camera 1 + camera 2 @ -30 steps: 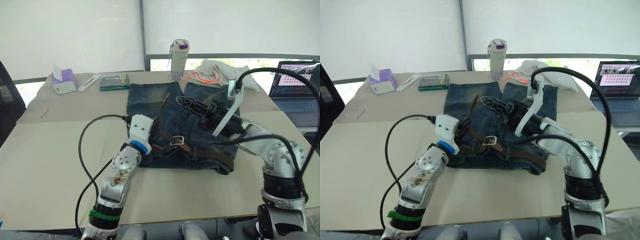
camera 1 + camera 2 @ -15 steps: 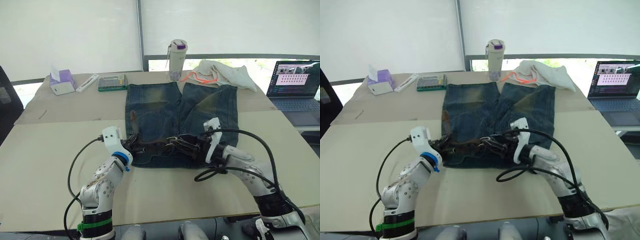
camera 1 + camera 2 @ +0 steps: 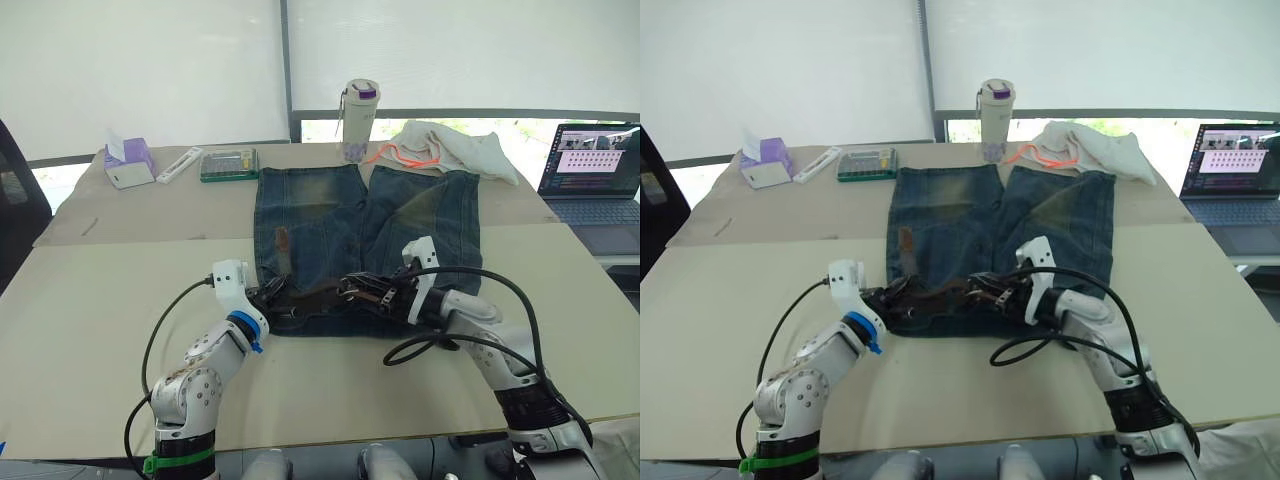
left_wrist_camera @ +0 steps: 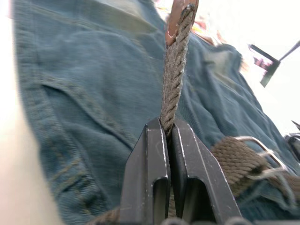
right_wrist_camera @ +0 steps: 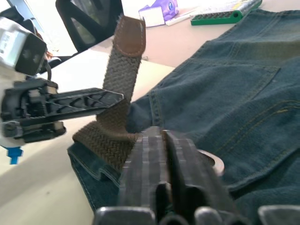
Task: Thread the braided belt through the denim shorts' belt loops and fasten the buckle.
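Woven braided belt (image 4: 174, 70) pinched upright by left tool (image 4: 167, 129)

The two eye views look forward and down from the head over the bench (image 3: 90, 300), taking in the shorts (image 3: 365, 235) spread mid-bench, a bottle (image 3: 358, 107) at the far edge and a laptop (image 3: 590, 165) at the right. They share nearly the whole scene, offset slightly sideways. The left wrist view sits very close, low over the denim, sighting along the left end effector (image 4: 168, 133) up the belt (image 4: 174, 77). The right wrist view, also close, faces across the waistband toward the left end effector and the bench's far left corner. Both wrist views share the belt's raised end.
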`<move>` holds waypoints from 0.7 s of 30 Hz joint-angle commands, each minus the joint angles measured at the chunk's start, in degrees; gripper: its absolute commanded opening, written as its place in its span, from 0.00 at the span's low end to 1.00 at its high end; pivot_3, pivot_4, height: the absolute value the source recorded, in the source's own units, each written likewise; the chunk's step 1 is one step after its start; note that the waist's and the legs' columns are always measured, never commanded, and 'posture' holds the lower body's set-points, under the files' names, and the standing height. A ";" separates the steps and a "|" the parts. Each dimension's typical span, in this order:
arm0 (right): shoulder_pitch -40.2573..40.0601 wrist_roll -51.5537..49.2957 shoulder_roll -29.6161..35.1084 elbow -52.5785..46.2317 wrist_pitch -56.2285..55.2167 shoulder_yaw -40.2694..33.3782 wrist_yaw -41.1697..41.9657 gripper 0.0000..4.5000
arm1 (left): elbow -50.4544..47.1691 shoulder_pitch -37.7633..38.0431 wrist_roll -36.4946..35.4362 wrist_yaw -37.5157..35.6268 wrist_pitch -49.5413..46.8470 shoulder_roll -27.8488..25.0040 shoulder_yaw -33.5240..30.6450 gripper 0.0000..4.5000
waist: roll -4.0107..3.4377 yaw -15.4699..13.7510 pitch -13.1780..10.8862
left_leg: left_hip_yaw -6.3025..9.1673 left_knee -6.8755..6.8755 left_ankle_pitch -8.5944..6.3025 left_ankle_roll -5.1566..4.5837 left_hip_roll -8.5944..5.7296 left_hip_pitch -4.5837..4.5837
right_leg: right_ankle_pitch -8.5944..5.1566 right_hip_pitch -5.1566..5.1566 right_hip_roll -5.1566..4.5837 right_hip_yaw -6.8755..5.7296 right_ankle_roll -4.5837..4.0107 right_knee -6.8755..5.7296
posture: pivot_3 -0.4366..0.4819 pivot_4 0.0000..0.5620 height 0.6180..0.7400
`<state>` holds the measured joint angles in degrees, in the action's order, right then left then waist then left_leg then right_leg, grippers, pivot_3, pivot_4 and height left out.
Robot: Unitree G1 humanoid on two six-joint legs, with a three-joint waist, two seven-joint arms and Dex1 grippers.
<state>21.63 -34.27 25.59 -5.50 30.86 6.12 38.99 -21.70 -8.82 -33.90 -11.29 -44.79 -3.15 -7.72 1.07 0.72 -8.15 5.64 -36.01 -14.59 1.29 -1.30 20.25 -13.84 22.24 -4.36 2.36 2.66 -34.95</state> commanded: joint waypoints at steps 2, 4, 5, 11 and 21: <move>-2.08 2.06 0.75 0.47 -2.90 -1.91 2.69 0.01 | -1.17 0.75 0.37 -3.98 1.19 -3.29 3.10 0.00 | 0.00 -0.03 0.00 | 0.00 -0.01 0.00 0.00 0.00 0.00 | 0.00 -0.01 0.00 0.00 0.00 0.00 | 0.48 0.27 1.00; -3.26 4.50 1.44 1.73 -4.45 -1.06 3.88 0.01 | -0.40 0.73 1.20 -4.82 1.70 -4.74 4.05 0.00 | 0.00 -0.04 0.00 | 0.00 -0.02 0.00 0.00 -0.01 0.00 | 0.00 -0.01 -0.01 0.00 0.00 0.00 | 0.48 0.27 1.00; -3.65 5.51 1.63 2.21 -4.98 -0.63 4.28 0.01 | -0.16 0.68 1.36 -5.10 2.00 -5.17 4.30 0.00 | -0.01 -0.02 0.01 | -0.02 -0.02 0.00 0.00 -0.02 -0.01 | 0.00 -0.01 -0.02 0.01 0.00 0.00 | 0.48 0.27 1.00; -4.02 13.04 2.27 4.87 -7.42 2.36 4.43 0.01 | 0.37 0.33 1.25 -6.48 3.34 -6.46 3.97 0.00 | -0.02 0.03 0.02 | -0.01 -0.01 0.00 0.00 0.00 -0.05 | 0.00 -0.02 -0.01 0.01 0.00 -0.02 | 0.48 0.27 1.00; -3.55 15.76 0.01 6.13 -10.55 1.95 5.14 0.01 | 2.04 1.21 1.69 -9.99 7.22 -10.79 2.11 0.00 | 0.00 0.19 0.14 | 0.00 0.00 0.00 0.00 0.04 -0.07 | 0.00 -0.03 0.02 0.01 -0.01 -0.03 | 0.48 0.27 1.00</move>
<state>17.78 -18.75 26.31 0.39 21.43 8.45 43.79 -19.11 -8.04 -32.63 -20.17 -38.83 -13.35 -5.76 1.06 0.91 -8.01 5.63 -36.01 -14.59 1.29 -1.27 20.18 -13.84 22.21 -4.34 2.37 2.66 -34.98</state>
